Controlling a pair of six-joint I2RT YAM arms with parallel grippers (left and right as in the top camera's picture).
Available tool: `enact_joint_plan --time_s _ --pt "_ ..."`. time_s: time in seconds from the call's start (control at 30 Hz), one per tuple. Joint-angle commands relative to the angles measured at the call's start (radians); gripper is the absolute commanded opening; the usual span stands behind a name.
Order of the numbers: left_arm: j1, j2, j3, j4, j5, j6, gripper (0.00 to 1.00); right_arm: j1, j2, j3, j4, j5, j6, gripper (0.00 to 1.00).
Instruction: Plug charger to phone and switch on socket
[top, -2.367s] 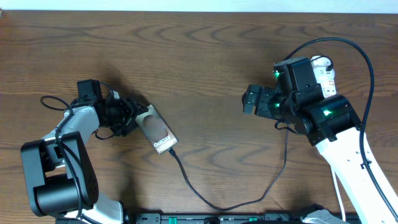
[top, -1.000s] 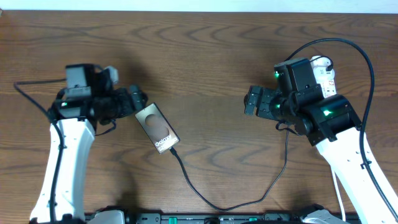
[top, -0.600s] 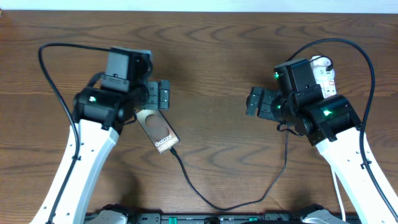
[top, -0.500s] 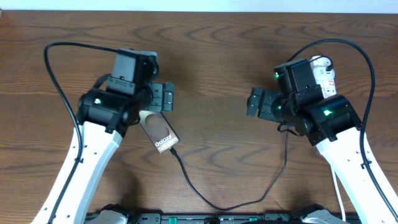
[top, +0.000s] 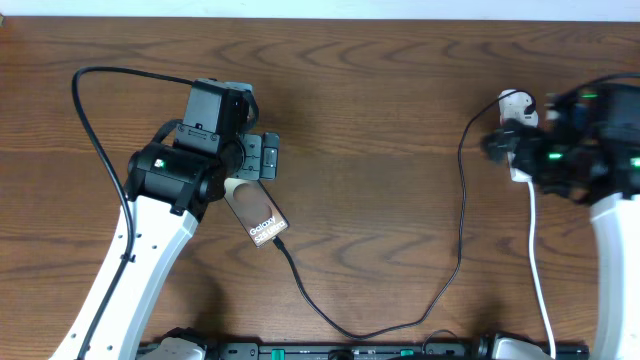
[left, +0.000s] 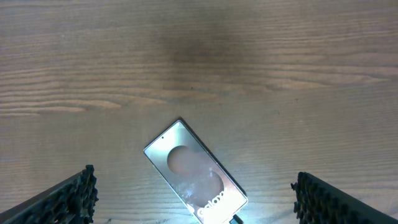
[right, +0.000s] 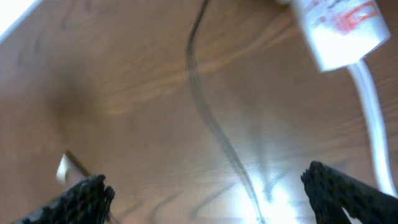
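The phone (top: 258, 212) lies flat and at an angle on the wooden table, with its "Galaxy" lettering at the near end. It also shows in the left wrist view (left: 196, 174). The charger cable (top: 455, 270) runs from its plug tip at the phone's near end (top: 279, 244) in a loop up to the socket (top: 517, 108). My left gripper (top: 262, 158) is open and empty, high above the phone's far end (left: 194, 194). My right gripper (top: 503, 146) is blurred, next to the socket. In the right wrist view it is open (right: 217, 194), with the socket (right: 339, 28) and the cable (right: 214, 124) ahead.
The socket's white cord (top: 535, 265) runs toward the front edge and also shows in the right wrist view (right: 373, 124). A thick black robot cable (top: 95, 130) arcs over the left arm. A black rail (top: 330, 352) lies along the front edge.
My left arm rose and turned and now hovers over the phone's far end. My right arm moved right, uncovering the socket and the cable's upper part.
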Motion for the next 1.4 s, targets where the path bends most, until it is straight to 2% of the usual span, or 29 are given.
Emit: enact_joint_plan --time_s 0.0,0.17,0.37,0.47,0.77,1.37 --pt "-0.001 -0.011 0.018 -0.002 -0.021 0.017 0.98 -0.127 0.071 0.085 -0.022 -0.116 -0.184 0.99" --pt "-0.001 -0.011 0.018 -0.002 -0.021 0.017 0.98 -0.221 0.292 0.301 -0.135 -0.114 -0.336 0.99" --pt "-0.001 -0.011 0.018 -0.002 -0.021 0.016 0.98 -0.239 0.574 0.598 -0.233 -0.1 -0.448 0.99" --pt "-0.001 -0.011 0.018 -0.002 -0.021 0.017 0.98 -0.239 0.684 0.681 -0.245 -0.1 -0.522 0.99" --pt "-0.001 -0.011 0.018 -0.002 -0.02 0.016 0.98 -0.237 0.869 0.689 -0.185 -0.067 -0.552 0.99" --pt "-0.001 -0.011 0.018 -0.002 -0.02 0.016 0.98 -0.141 1.011 0.684 -0.148 -0.119 -0.612 0.99"
